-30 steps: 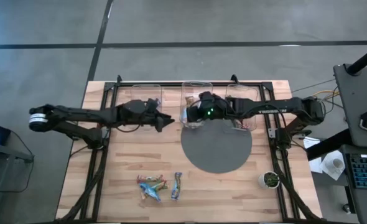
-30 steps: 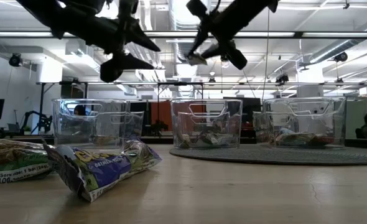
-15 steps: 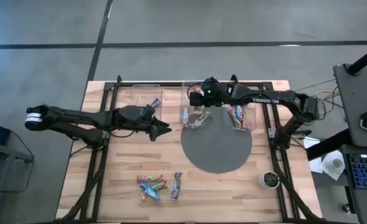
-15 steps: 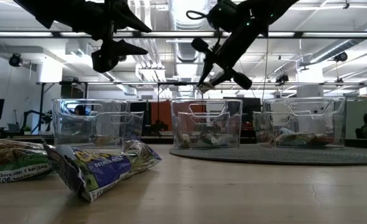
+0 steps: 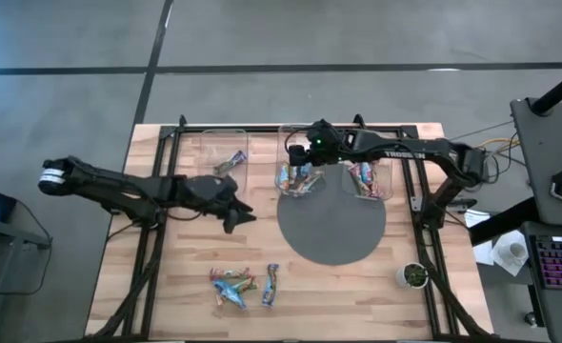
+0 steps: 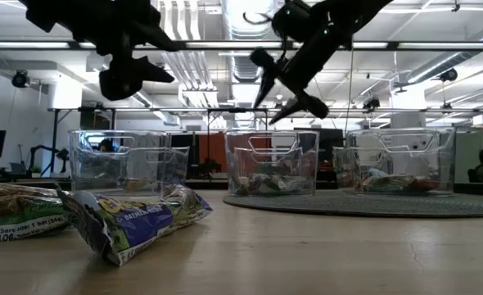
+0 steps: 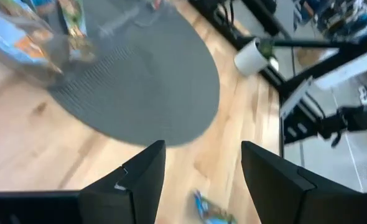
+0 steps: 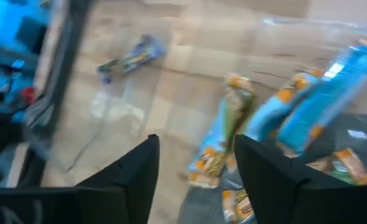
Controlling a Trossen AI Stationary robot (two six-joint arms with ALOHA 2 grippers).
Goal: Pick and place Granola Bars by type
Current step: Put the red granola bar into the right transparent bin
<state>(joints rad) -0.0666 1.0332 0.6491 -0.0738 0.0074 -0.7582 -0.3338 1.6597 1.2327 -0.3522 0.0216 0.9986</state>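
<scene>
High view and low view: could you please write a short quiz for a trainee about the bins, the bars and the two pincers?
1. True or false: the right pincer, above the middle bin, grips a bar.
2. How many bars lie in the left bin? A: none. B: one. C: five.
3. Which pincer is nearer to the loose bars on the bare wood?

Key: 1 false, its jaws stand apart with nothing between them. 2 B, a single bar. 3 the left pincer.
</scene>
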